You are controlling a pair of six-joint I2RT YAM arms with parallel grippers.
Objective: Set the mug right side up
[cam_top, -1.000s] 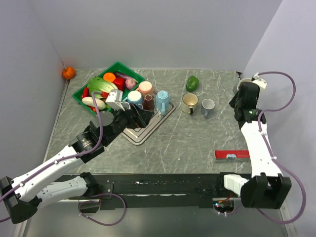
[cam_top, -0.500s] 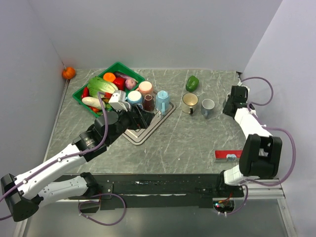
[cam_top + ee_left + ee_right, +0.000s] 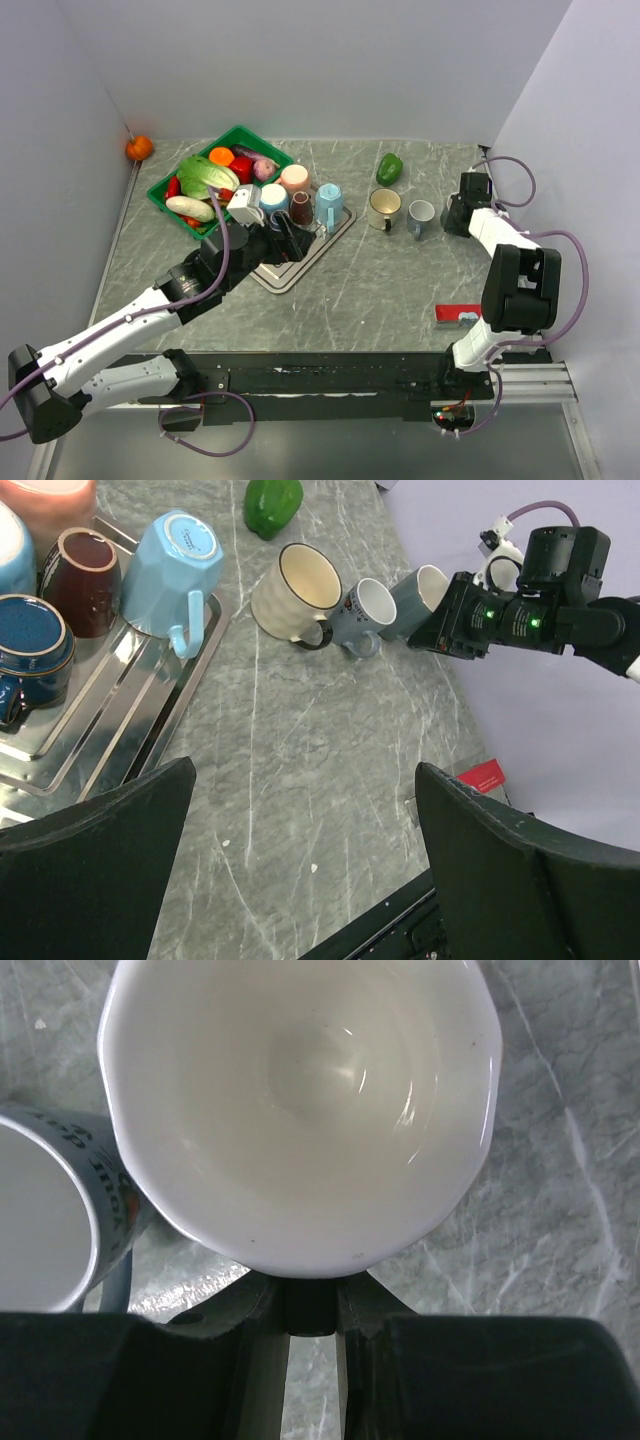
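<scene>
- The right hand (image 3: 453, 214) is clamped on the mug (image 3: 427, 588) at the far right of the table (image 3: 400, 280).
- The mug is upright, and its white inside fills the right wrist view.
- It sits just right of a printed mug (image 3: 362, 608), which is next to a cream mug (image 3: 298, 590).
- The left hand (image 3: 305, 780) hangs over the tray (image 3: 290, 262), fingers wide apart and holding nothing.

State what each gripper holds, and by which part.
The right fingers pinch the white-lined mug under its rim, probably at the handle; the left gripper holds nothing.
</scene>
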